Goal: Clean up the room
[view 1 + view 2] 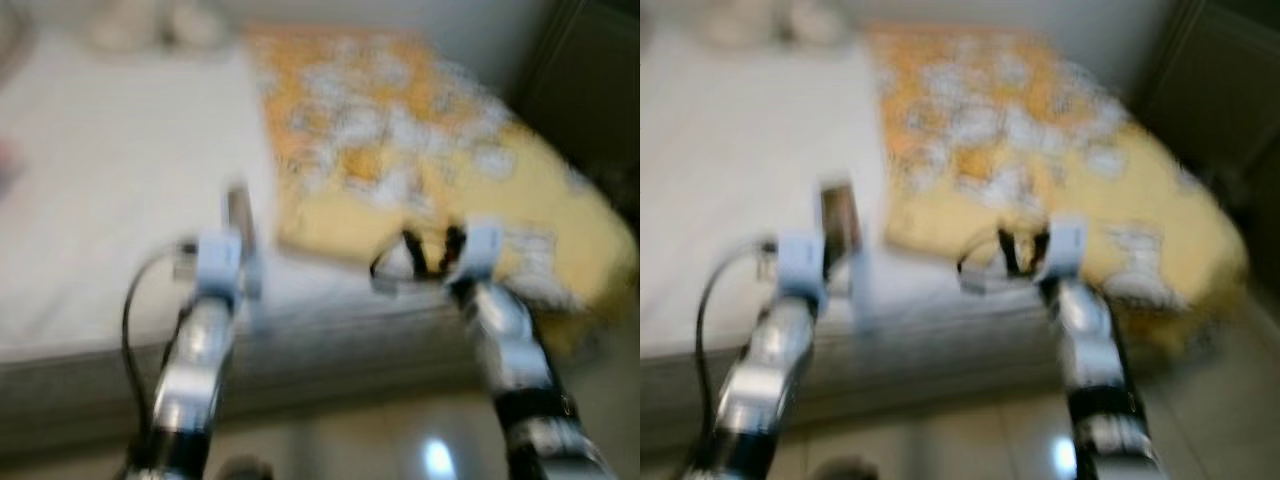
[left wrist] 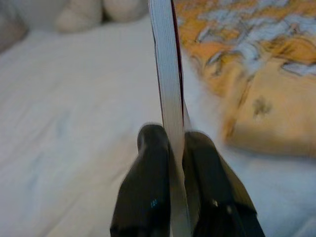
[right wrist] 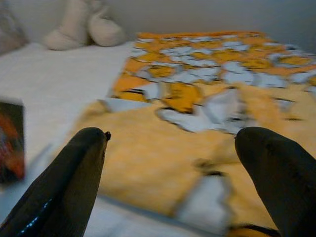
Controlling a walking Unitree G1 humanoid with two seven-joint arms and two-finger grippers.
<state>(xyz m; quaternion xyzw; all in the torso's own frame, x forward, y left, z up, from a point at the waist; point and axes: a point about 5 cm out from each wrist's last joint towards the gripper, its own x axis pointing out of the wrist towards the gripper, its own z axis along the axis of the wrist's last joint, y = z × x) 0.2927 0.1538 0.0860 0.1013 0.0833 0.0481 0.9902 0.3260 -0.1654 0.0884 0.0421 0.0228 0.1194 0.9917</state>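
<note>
While our head views are blurred, we can make out both silver arms reaching forward over the near edge of a bed. Nearest to us, our left end effector has its two black fingers pressed together on a thin flat book, seen edge-on in the left wrist view with pale page edges and a dark reddish cover; it stands upright above the white sheet. From the head the same book shows as a small dark upright slab above our left wrist, and in the right wrist view it appears with a dark, orange-marked cover. Our right end effector has its fingers spread wide apart with nothing between them, hovering just over the near edge of a yellow and orange blanket patterned with white patches. That blanket lies spread over the bed's right side, running back toward the wall. Farthest away, at the head of the bed, rests a pale plush toy beside the white sheet
</note>
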